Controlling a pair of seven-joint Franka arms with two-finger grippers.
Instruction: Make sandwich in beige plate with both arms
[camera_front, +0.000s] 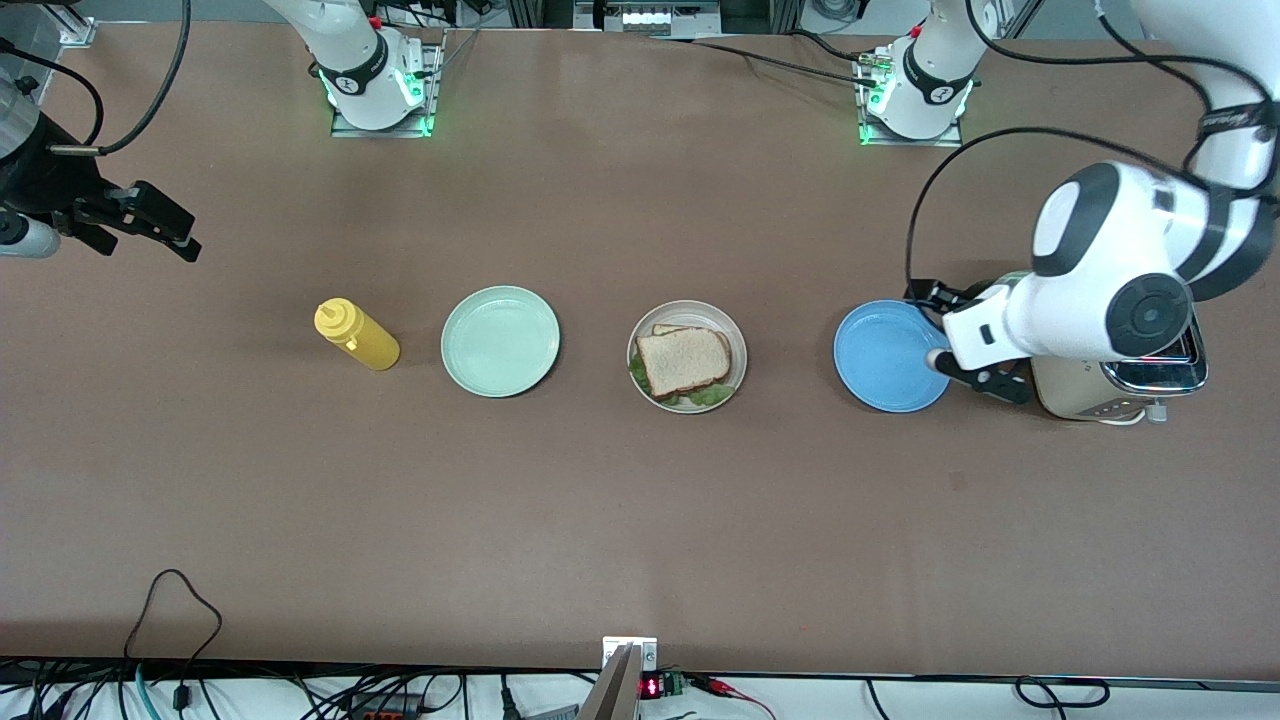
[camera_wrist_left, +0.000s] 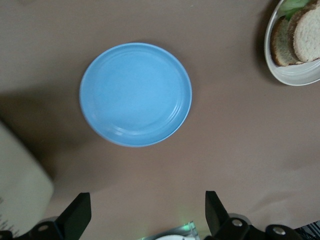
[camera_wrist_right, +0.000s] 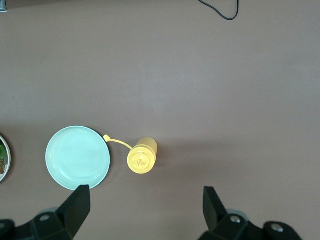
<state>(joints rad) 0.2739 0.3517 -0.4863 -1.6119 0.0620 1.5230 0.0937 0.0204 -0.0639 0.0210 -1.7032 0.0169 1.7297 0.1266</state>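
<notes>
While the stacked sandwich (camera_front: 684, 362) of two square tan bread slices with ruffled green lettuce peeking out at the edge already sits in the round beige plate (camera_front: 735, 345), the step in hand looks like retreat and final check, so the sound way is to keep both claws clear of the food.

Going along the front view, the right claw (camera_front: 150, 222), black and two-fingered, hangs released and empty over bare brown desk (camera_front: 640, 520) at the right arm's end. Below it, toward the middle of the desk, stand a yellow plastic squeeze bottle (camera_front: 355, 334) and, just beside that, a round mint-green plate (camera_front: 500, 341), empty. The beige plate lies well apart from this claw.

Next comes the sandwich plate, between the mint plate and a round blue plate (camera_front: 885, 355). The left claw (camera_front: 962, 340), also spread wide and holding nothing, hovers over the blue plate's edge, with a cream and chrome toaster (camera_front: 1120, 385) under its wrist. I judge the top slice sits slightly askew; if squaring is wanted, nudge it gently from the crust, not pressing down.
</notes>
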